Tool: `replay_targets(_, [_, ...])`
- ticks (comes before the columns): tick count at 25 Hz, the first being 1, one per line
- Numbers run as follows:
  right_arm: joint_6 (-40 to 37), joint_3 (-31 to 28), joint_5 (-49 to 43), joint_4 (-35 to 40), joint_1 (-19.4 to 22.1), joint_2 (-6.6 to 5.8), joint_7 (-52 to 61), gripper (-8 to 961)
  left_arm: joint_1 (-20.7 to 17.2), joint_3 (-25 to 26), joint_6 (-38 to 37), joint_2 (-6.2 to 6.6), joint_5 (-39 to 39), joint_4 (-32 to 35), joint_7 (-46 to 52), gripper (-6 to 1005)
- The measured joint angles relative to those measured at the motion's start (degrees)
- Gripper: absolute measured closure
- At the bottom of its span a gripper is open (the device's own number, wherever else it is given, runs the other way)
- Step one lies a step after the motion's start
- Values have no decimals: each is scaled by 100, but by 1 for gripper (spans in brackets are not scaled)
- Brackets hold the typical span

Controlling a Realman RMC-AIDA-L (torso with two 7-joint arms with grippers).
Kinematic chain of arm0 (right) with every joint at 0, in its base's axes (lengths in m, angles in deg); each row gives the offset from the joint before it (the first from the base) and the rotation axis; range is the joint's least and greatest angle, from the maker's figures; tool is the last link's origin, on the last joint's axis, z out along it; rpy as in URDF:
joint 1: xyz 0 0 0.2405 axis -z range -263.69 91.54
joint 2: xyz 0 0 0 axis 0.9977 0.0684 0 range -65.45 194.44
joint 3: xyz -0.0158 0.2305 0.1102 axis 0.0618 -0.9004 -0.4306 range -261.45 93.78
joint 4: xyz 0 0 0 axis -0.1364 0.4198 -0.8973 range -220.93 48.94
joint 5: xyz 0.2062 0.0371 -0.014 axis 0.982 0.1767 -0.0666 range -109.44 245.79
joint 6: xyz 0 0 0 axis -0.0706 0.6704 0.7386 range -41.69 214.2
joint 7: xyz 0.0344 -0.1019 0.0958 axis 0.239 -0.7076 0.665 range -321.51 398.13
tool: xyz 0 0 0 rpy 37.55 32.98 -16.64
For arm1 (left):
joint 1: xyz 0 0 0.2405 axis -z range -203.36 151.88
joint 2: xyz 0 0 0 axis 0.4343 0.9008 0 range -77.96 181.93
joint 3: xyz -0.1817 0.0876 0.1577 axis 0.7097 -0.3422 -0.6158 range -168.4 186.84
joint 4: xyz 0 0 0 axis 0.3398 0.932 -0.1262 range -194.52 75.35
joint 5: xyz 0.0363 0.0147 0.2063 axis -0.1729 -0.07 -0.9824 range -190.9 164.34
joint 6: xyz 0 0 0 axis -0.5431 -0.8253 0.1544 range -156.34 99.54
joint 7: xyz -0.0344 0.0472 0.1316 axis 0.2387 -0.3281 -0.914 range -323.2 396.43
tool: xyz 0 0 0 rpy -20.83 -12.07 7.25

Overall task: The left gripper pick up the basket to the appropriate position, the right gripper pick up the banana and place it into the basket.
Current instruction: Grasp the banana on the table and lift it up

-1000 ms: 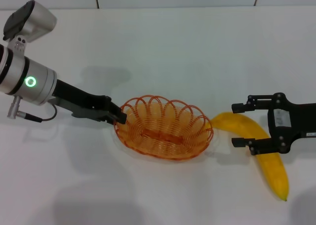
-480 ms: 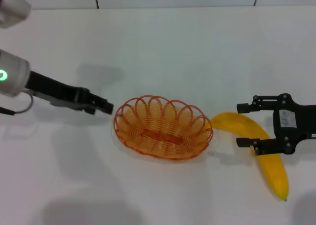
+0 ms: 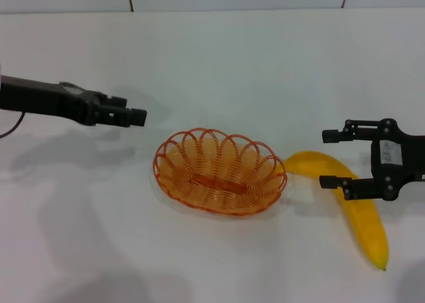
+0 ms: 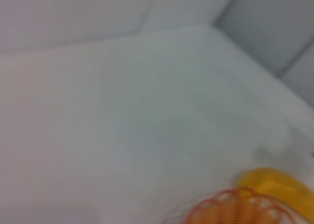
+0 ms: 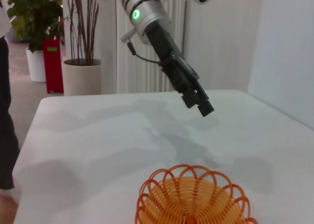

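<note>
The orange wire basket (image 3: 220,173) stands empty on the white table, in the middle of the head view. The left gripper (image 3: 136,117) hangs in the air to the left of the basket and behind it, clear of the rim and holding nothing. It also shows in the right wrist view (image 5: 204,107), above and beyond the basket (image 5: 194,200). The yellow banana (image 3: 367,228) lies on the table right of the basket. The right gripper (image 3: 325,158) is open over the banana's upper end, one finger on each side. In the left wrist view the basket (image 4: 235,210) and banana (image 4: 280,185) show at the edge.
The white table (image 3: 265,64) runs back to a wall seam at the far edge. In the right wrist view a potted plant (image 5: 81,62) and a radiator (image 5: 122,62) stand beyond the table's far side.
The left gripper has let go of the basket's left rim and pulled away up and to the left. The right gripper has shifted slightly right. Basket and banana have not moved.
</note>
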Motion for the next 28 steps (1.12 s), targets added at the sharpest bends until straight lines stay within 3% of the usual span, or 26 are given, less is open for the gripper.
replay_targets(5, [-6,-33,167,2,30,-10,-1,197,-360,17,-184,-19,608,-84,-1539,309])
replay_targets(11, [-120,-91,298,10,134,-62,34,197,-651,12,-419,-11,622,-428,-3256,313])
replay_targets(22, [-525,-198,384,115,324,-139,21,197,-1051,291,188,-26,521,-1324,-4482,316])
replay_targets(24, [-813,-221,385,300,410,-155,13,197,-1077,662,276,-27,553,-1492,-4686,316])
replay_targets(28, [-1374,-267,395,1052,601,-24,25,198,-1055,1044,294,-23,560,-1751,-4982,316])
